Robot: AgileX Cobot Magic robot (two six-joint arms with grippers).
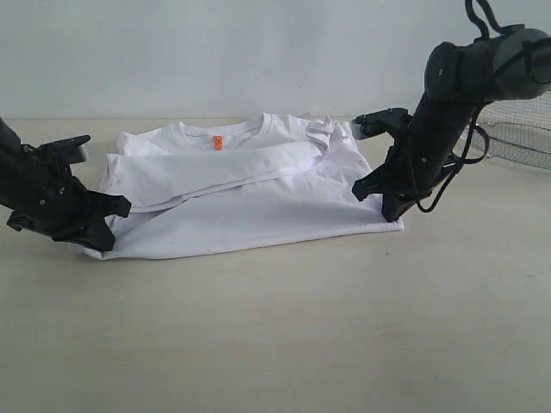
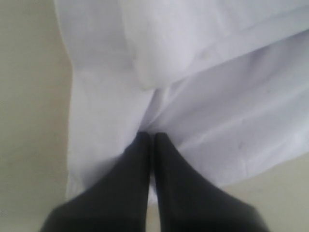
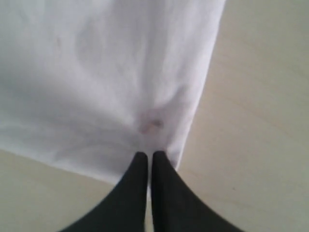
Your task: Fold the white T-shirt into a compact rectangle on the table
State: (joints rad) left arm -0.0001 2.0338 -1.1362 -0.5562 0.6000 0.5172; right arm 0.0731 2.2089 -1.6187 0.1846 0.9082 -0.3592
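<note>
Cloth of the white T-shirt (image 1: 258, 215) lies spread flat on the table (image 1: 275, 344), a little behind the middle, with the collar toward the far edge and the hem toward the camera. A small orange neck tag (image 1: 218, 142) shows inside the collar. One long flap (image 1: 215, 176) is folded inward across the chest, running from the right shoulder down toward the left side, and the fabric is bunched up at that right shoulder. The lower part of the shirt is smooth apart from soft creases.

The left arm comes in low from the left edge, and the left gripper (image 1: 105, 231) sits at the near left corner of the shirt. In its wrist view the left gripper (image 2: 150, 136) has its jaws pressed together on the fabric, with folds fanning out from the tips.

The right arm bends down steeply from the upper right, and the right gripper (image 1: 389, 206) meets the near right corner of the hem. Its wrist view shows the right gripper (image 3: 147, 155) pinched tight on the cloth just beside the shirt's side edge, which puckers at the tips.

A wire basket (image 1: 516, 138) stands on the table behind the right arm, well apart from the shirt.
</note>
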